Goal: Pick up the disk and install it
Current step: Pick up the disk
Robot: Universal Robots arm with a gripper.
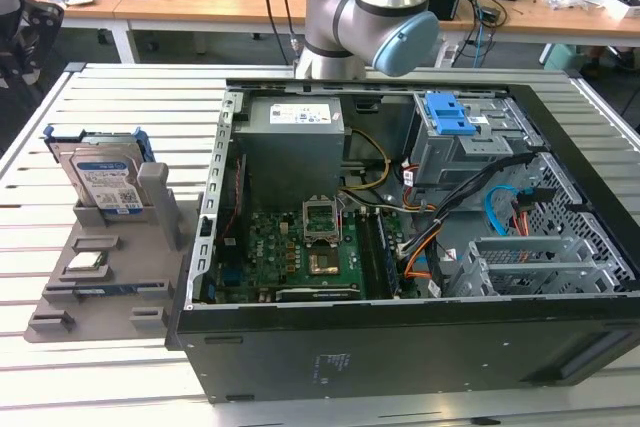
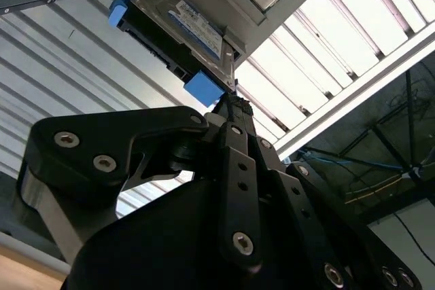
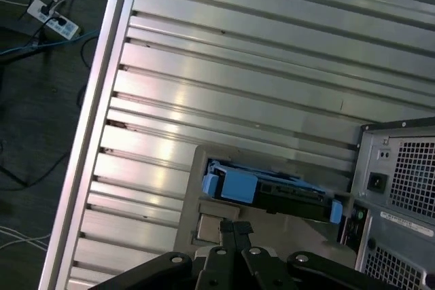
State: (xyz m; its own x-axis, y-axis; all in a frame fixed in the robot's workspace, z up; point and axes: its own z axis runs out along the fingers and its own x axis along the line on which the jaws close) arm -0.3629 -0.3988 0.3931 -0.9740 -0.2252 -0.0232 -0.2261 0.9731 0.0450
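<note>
The disk [image 1: 104, 179] stands on edge in a slot of the grey holder [image 1: 150, 297], on the slatted table at the exterior view's left. It is silver with a white-and-blue label and a blue frame. In both wrist views I look along the black gripper toward it. The disk [image 2: 194, 28] lies just past the tips of my gripper [image 2: 227, 104], and there is a visible gap between them. The jaws are pressed together with nothing between them. In the first wrist view, the gripper [image 3: 235, 227] points at the disk's [image 3: 268, 188] blue edge.
A small square processor chip [image 1: 85, 265] lies flat on the holder in front of the disk. The open computer case [image 1: 420, 347] sits at the exterior view's right. Inside it are a grey drive cage with a blue latch [image 1: 448, 115], a motherboard [image 1: 300, 247] and cables. Cluttered desks stand behind.
</note>
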